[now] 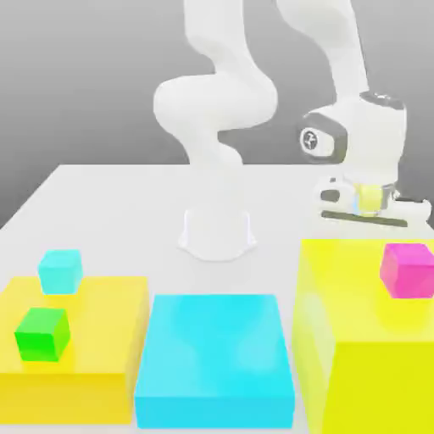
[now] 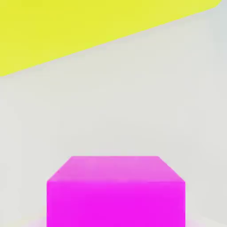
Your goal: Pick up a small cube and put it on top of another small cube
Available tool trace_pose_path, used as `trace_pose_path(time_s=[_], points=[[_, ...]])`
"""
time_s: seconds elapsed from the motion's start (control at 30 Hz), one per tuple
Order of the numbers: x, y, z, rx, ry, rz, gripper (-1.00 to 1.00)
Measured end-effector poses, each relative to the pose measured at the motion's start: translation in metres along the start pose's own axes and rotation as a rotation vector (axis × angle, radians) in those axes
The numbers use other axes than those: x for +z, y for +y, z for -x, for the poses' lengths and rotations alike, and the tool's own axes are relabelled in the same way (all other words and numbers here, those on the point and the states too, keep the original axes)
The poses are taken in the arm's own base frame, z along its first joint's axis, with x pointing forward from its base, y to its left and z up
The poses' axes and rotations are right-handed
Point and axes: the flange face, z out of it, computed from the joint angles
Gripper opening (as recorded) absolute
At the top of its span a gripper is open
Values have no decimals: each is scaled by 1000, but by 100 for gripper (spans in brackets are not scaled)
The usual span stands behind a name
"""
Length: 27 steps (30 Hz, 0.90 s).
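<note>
A magenta cube (image 1: 408, 270) rests on top of a tall yellow block (image 1: 356, 339) at the exterior view's right. My gripper (image 1: 368, 212) hangs just behind and above that block's far edge, a little to the left of the magenta cube and apart from it. In the hand view another magenta shape (image 2: 116, 190) appears close up, with a yellow surface (image 2: 66, 26) beyond it. A green cube (image 1: 41, 334) sits on a low yellow block (image 1: 102, 356) at the left. A cyan cube (image 1: 61, 271) stands at that block's far edge.
A flat cyan block (image 1: 216, 360) lies between the two yellow blocks. The arm's white base (image 1: 217, 233) stands behind it on the white table (image 1: 110, 220).
</note>
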Motion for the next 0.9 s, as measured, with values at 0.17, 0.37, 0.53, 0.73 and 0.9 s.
trace_pose_path(time_s=[0.17, 0.37, 0.53, 0.73, 0.9], points=[[-50, -51, 28, -104, 0, -22, -100], [-122, -112, 15, -118, 16, -27, -100], [-188, -157, -69, 22, 23, -1, -100], [-184, -166, -155, 179, 12, 28, -100], [-161, -165, -157, 183, 10, 29, 100]])
